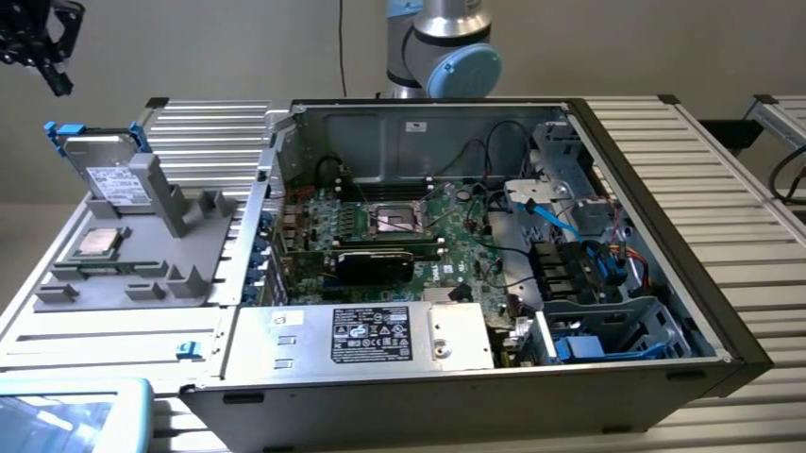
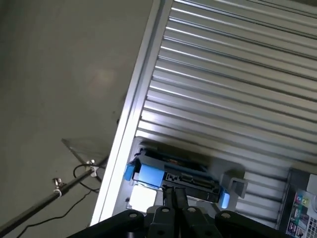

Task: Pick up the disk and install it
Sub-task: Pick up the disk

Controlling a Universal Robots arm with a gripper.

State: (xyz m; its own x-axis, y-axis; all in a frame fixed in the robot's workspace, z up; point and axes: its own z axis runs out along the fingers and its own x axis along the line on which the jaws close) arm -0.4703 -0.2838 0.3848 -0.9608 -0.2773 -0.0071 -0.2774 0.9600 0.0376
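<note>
Wrist view: the gripper [image 2: 174, 192] has its two thin black fingers pressed together, holding nothing. Straight beyond the fingertips, apart from them, is the disk [image 2: 190, 179], seen edge-on, its connector edge facing the gripper and its blue carrier frame [image 2: 148, 174] at both ends. That long edge runs roughly along the line on which the fingers sit side by side. Exterior view: the disk [image 1: 111, 170] stands upright in a grey holder [image 1: 170, 212] below the raised gripper [image 1: 53, 75], beside the open computer case [image 1: 655, 283].

The end effector [image 2: 174, 193] hangs high, jaws closed together
</note>
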